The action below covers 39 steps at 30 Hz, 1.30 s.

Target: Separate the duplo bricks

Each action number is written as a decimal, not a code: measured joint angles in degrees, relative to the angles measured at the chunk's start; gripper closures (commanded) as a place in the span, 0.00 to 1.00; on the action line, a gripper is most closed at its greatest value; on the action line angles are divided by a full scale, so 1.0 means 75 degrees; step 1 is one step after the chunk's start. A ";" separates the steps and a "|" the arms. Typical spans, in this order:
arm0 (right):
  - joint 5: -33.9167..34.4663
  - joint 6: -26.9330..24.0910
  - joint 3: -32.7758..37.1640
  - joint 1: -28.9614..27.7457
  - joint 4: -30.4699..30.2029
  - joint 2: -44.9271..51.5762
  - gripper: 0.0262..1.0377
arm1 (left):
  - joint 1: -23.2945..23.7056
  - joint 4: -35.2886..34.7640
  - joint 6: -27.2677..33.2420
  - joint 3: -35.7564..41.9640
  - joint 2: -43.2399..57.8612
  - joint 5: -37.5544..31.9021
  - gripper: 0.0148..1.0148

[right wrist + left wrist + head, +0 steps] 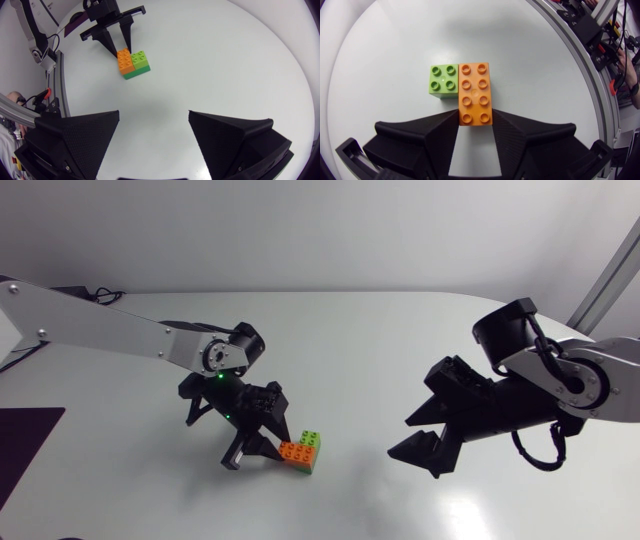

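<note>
A long orange brick (295,450) and a small light green brick (311,438) sit side by side on a darker green brick (136,74), left of the table's middle. My left gripper (276,448) comes at the stack from the left. In the left wrist view both fingers press the near end of the orange brick (475,93) from two sides, while the light green brick (443,81) lies just outside one finger. My right gripper (400,437) hovers open to the right of the stack, and nothing lies between its fingers (90,135). From the right wrist view, the stack and the left gripper (122,47) lie ahead.
A dark purple mat (25,442) lies at the table's left edge. The white tabletop (360,350) curves away at the back. Bare surface separates the stack from my right gripper.
</note>
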 measured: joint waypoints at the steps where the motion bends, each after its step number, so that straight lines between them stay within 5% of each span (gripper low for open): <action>1: 0.0000 0.0000 -0.0006 -0.0003 0.0000 -0.0012 0.04 | -0.0015 -0.0012 0.0000 0.0012 0.0012 0.0029 0.68; 14: -0.0111 0.0000 -0.0050 -0.0076 0.0012 -0.0475 0.04 | -0.0125 -0.0052 -0.0006 0.0079 -0.0003 0.0076 0.71; 25: -0.0405 -0.0236 -0.0050 -0.0111 0.0009 -0.0790 0.04 | -0.0921 0.0350 0.0093 -0.0347 -0.1268 -0.0125 0.74; 39: -0.0618 -0.1985 -0.0041 0.0216 -0.0463 -0.0720 0.04 | -0.0979 -0.1378 0.2259 0.0210 -0.1230 -0.0892 0.81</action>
